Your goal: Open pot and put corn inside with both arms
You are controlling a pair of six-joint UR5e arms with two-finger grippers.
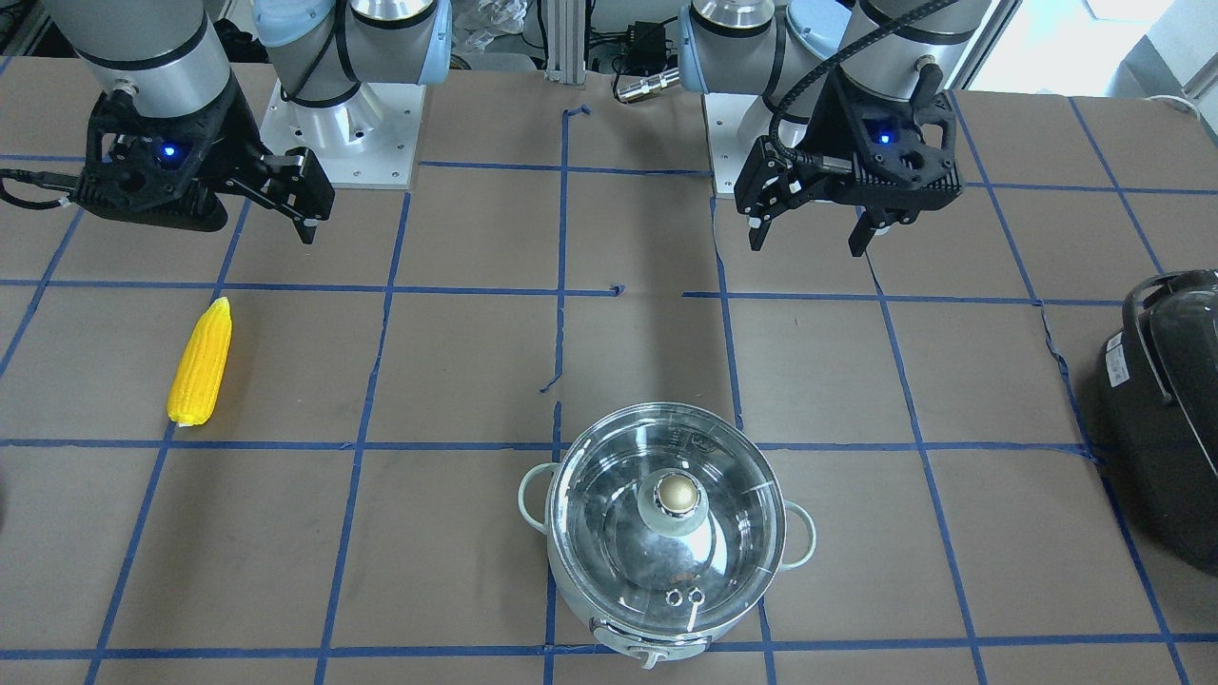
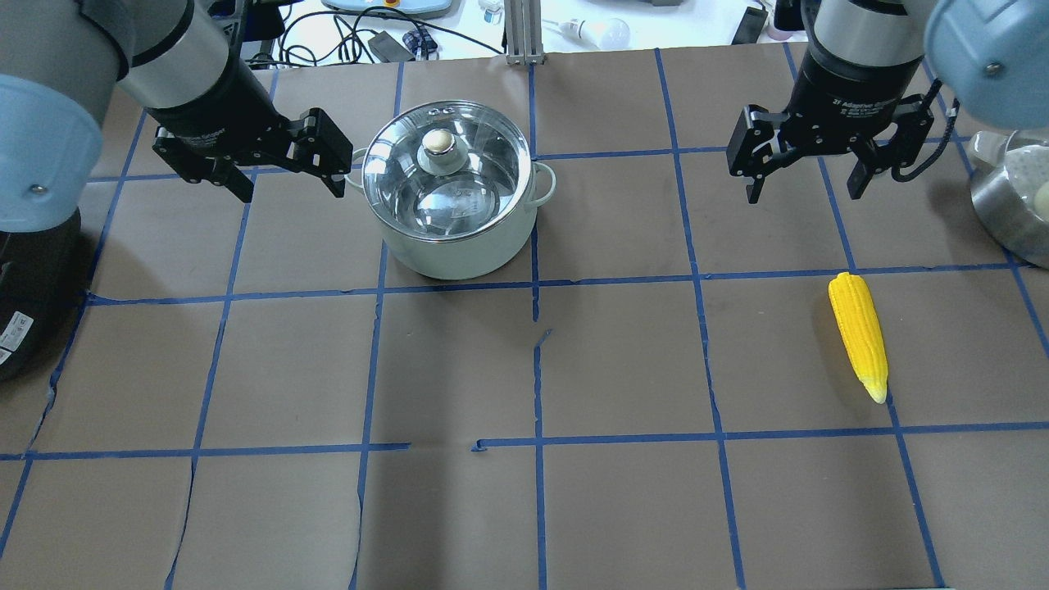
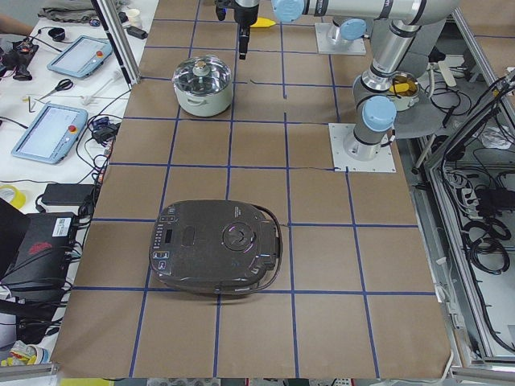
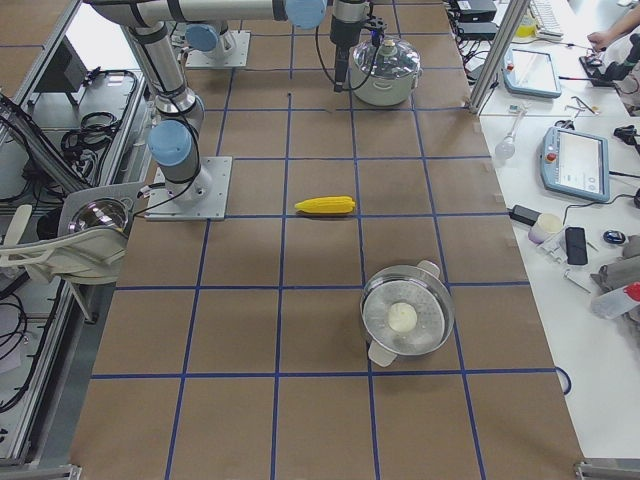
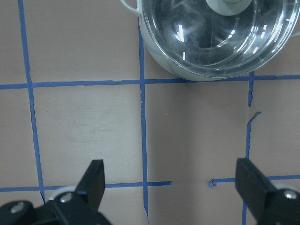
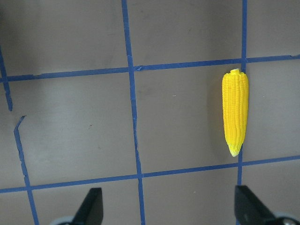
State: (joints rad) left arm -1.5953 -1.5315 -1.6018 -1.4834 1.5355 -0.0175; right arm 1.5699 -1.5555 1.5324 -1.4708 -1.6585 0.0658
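The mint-white pot [image 2: 447,246] stands at the far middle-left of the table, with its glass lid [image 2: 459,180] and gold knob [image 2: 438,141] on it. It also shows in the front view [image 1: 618,633] and in the left wrist view [image 5: 164,63]. The yellow corn [image 2: 858,334] lies flat on the right side, also in the front view [image 1: 200,362] and the right wrist view [image 6: 235,117]. My left gripper [image 2: 292,194] hangs open and empty just left of the pot. My right gripper [image 2: 803,197] hangs open and empty beyond the corn.
A large black appliance [image 2: 24,311] sits at the table's left end, also in the left side view [image 3: 216,245]. A second steel pot [image 2: 1012,205] with something white inside stands at the right end. Blue tape lines grid the brown table.
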